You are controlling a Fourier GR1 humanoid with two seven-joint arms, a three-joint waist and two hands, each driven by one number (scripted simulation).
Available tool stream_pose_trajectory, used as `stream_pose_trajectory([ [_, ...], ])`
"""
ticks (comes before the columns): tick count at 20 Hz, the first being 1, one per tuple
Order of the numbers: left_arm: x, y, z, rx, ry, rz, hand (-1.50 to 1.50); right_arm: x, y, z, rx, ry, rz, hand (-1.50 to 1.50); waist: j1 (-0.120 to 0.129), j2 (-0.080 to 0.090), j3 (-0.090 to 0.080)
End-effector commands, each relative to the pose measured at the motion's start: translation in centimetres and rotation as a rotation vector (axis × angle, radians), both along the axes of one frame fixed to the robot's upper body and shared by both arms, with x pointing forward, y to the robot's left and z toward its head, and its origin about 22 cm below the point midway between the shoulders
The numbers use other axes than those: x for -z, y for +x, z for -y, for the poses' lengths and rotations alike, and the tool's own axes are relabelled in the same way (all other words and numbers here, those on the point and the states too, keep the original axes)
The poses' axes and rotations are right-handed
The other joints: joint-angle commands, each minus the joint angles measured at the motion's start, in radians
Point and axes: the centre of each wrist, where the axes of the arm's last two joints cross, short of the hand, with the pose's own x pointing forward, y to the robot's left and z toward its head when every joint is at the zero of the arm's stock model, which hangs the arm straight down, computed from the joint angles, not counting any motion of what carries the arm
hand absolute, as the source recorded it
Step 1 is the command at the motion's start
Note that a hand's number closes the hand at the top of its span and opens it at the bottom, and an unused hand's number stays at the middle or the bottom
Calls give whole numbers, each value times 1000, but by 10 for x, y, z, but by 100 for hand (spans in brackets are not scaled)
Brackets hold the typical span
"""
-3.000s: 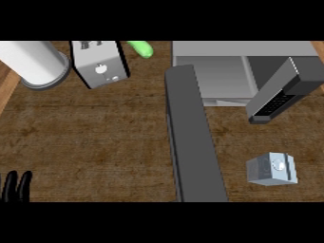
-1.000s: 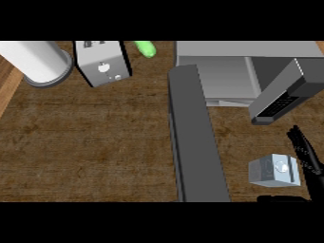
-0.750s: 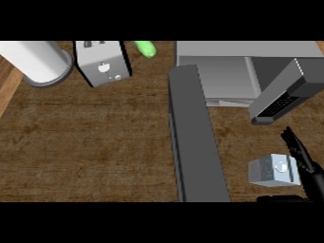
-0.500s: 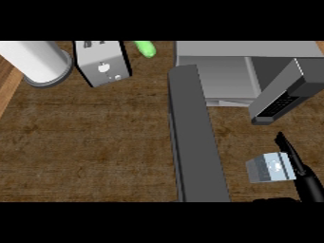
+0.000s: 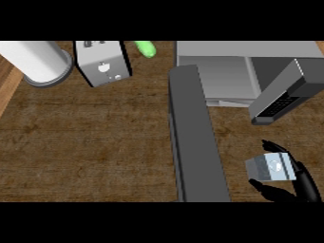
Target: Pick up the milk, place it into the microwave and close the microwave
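The milk (image 5: 271,167), a small pale grey carton, stands on the wooden counter (image 5: 87,142) at the lower right. My right hand (image 5: 306,182) comes in from the lower edge and wraps it: the fingers (image 5: 275,146) curl over its far side and the thumb (image 5: 271,191) lies against its near side. The microwave (image 5: 224,71) is at the top right with its cavity showing. Its open door (image 5: 196,142) reaches toward me as a long grey bar just left of the milk. My left hand is out of view.
A dark grey slab with a keypad (image 5: 289,92) slants down from the microwave's right side, above the milk. At the top left stand a white cylinder (image 5: 34,61) and a grey boxy appliance (image 5: 102,66). Beside that appliance lies a green object (image 5: 145,48).
My left hand has left the lower left corner. My right hand came in at the lower right, moved left over the milk, and its fingers and thumb have curled round the carton.
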Motion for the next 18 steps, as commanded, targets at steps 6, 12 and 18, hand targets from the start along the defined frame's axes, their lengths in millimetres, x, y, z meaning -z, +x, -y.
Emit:
stream_pose_trajectory([
  [6, -8, -10, -6, 19, 6, -6, -150, 23, 15, -2, 3, -186, -20, 150, 6, 2, 3],
  [12, -3, -4, -5, 23, -14, -3, -150, 15, 46, 2, -18, -166, 66, 150, 9, 4, 4],
  [18, -7, -7, -9, 59, -20, 15, -150, 6, 98, -40, -42, -96, 83, 150, 47, 15, 8],
])
